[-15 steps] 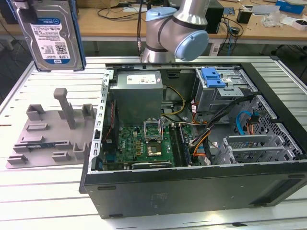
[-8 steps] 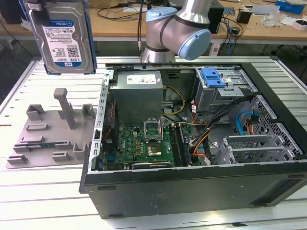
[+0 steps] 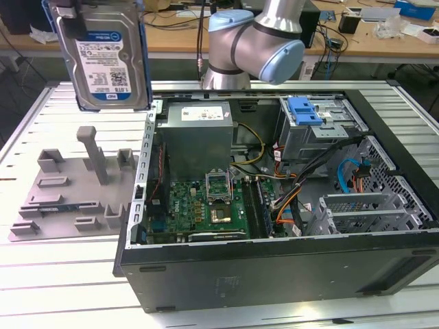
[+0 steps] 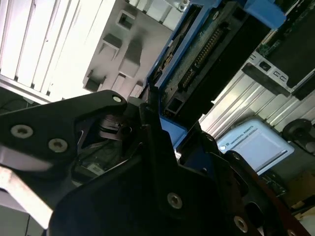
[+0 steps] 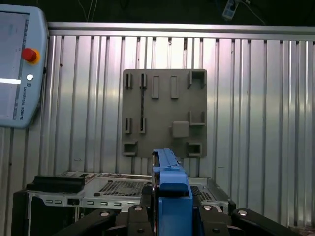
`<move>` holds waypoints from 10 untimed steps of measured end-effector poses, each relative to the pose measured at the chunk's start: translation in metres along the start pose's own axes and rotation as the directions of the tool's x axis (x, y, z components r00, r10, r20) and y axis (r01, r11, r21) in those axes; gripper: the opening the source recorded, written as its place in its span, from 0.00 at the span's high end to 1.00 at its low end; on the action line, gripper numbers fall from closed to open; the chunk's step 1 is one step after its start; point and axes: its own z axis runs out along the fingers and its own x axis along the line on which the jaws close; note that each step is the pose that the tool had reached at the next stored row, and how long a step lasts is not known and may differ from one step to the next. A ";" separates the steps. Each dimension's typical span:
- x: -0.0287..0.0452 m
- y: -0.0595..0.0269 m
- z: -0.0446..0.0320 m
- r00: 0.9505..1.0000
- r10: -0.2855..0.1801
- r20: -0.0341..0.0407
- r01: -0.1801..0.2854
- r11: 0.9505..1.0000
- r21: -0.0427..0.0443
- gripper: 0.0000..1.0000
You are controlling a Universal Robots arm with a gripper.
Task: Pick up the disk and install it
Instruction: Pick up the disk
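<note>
The disk (image 3: 103, 58) hangs upright high above the table at the exterior view's left, its white-and-blue label facing the camera and its blue carrier around the edges. My gripper (image 3: 70, 12) is shut on its top edge. In the second wrist view the black fingers (image 4: 152, 123) clamp the blue carrier, and the disk's (image 4: 206, 59) connector side shows beyond them. In the first wrist view the carrier's blue edge (image 5: 170, 189) stands between the fingers. The disk is above the grey holder (image 3: 68, 188) and left of the open computer case (image 3: 274, 274).
Inside the case, a metal drive cage (image 3: 322, 133) with a blue latch piece (image 3: 305, 110) sits at the back right, with the power supply (image 3: 195, 133), motherboard (image 3: 206, 205) and cables around it. The arm's base (image 3: 250, 44) stands behind the case. A teach pendant (image 5: 19, 69) lies on the table.
</note>
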 end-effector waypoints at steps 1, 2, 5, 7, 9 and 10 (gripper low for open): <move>0.0031 -0.0052 -0.0004 1.000 -0.001 0.000 0.001 1.000 0.000 0.63; 0.0074 -0.0126 -0.0008 1.000 -0.001 0.000 0.001 1.000 0.000 0.63; 0.0122 -0.0242 -0.0012 1.000 -0.003 0.000 0.003 1.000 -0.001 0.63; 0.0143 -0.0306 -0.0015 1.000 -0.004 0.000 0.004 1.000 -0.001 0.63; 0.0163 -0.0369 -0.0018 1.000 -0.006 0.000 0.006 1.000 -0.001 0.63; 0.0173 -0.0402 -0.0019 1.000 -0.007 0.000 0.007 1.000 -0.002 0.63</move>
